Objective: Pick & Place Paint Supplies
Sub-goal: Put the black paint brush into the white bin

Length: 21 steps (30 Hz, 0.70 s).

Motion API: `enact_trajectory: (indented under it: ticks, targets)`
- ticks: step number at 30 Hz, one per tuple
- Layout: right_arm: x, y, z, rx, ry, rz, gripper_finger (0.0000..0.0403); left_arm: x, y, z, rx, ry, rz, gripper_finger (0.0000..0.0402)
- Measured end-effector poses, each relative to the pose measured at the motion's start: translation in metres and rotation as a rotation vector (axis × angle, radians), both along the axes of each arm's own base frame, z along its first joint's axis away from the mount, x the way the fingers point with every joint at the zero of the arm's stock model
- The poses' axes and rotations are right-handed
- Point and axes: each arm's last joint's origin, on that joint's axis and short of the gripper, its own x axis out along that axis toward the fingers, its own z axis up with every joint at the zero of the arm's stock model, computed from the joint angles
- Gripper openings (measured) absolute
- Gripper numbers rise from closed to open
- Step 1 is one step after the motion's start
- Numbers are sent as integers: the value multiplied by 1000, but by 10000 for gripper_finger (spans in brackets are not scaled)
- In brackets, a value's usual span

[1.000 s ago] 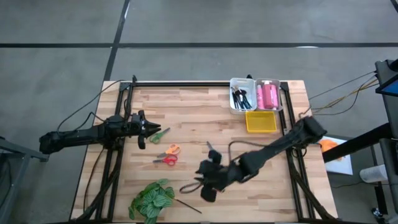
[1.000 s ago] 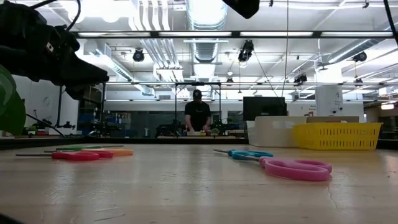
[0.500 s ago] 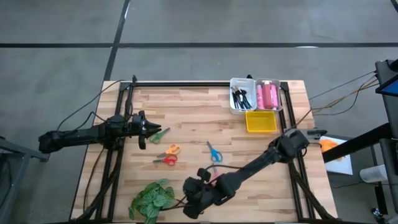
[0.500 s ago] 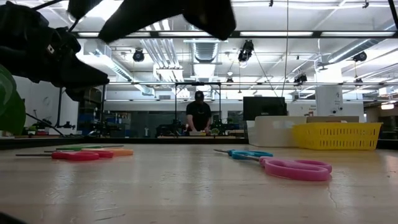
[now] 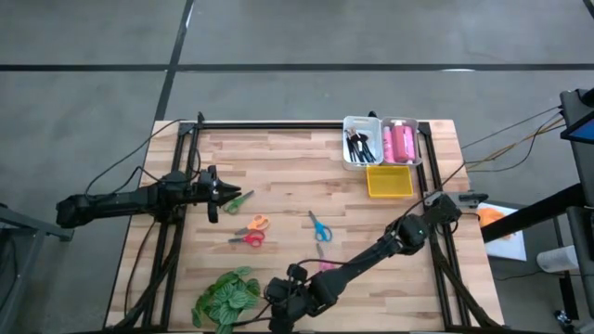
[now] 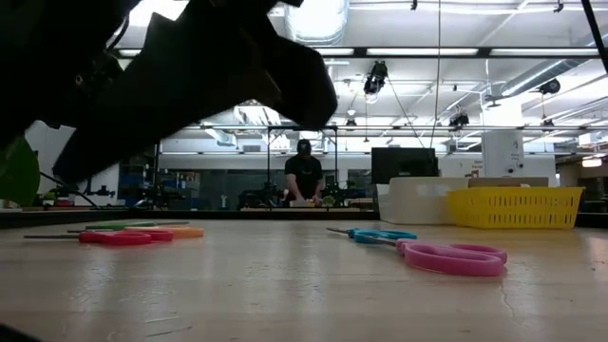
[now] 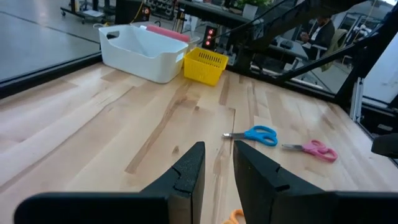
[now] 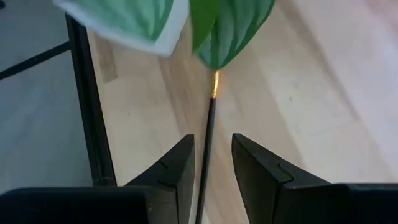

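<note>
1. Reaching: right gripper (image 8: 210, 163) swung from table centre to near edge, jaws part-open, empty, straddling thin dark-handled brush (image 8: 207, 143) by green leafy plant (image 5: 223, 295); grasp likely next.
2. Left gripper (image 7: 217, 163) unmoved, narrow gap, empty.

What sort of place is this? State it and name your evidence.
Likely an industrial lab or workshop: exposed ceiling ducts and strip lights, equipment benches where a person works, and a wooden table in a metal frame.

Item count, tabletop

Five scissors (image 5: 247, 238) are counted, one plant (image 5: 223, 299), one loose brush (image 8: 207, 149), two white bins (image 5: 361, 143), one yellow basket (image 5: 390, 181).
</note>
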Motion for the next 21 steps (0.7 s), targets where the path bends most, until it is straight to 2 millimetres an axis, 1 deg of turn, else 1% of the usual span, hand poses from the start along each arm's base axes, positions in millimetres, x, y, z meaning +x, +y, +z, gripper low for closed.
enact_trajectory:
  ticks: [5, 13, 21]
  targets:
    - [2, 6, -16, -1, -8, 15, 106, 0, 0, 0, -1, 5, 0, 87]
    - [1, 7, -21, -22, -6, 20, 106, 0, 0, -1, -1, 6, 0, 87]
    - [-2, 7, -34, -24, 17, 34, 106, 0, 0, -1, -1, 6, 0, 87]
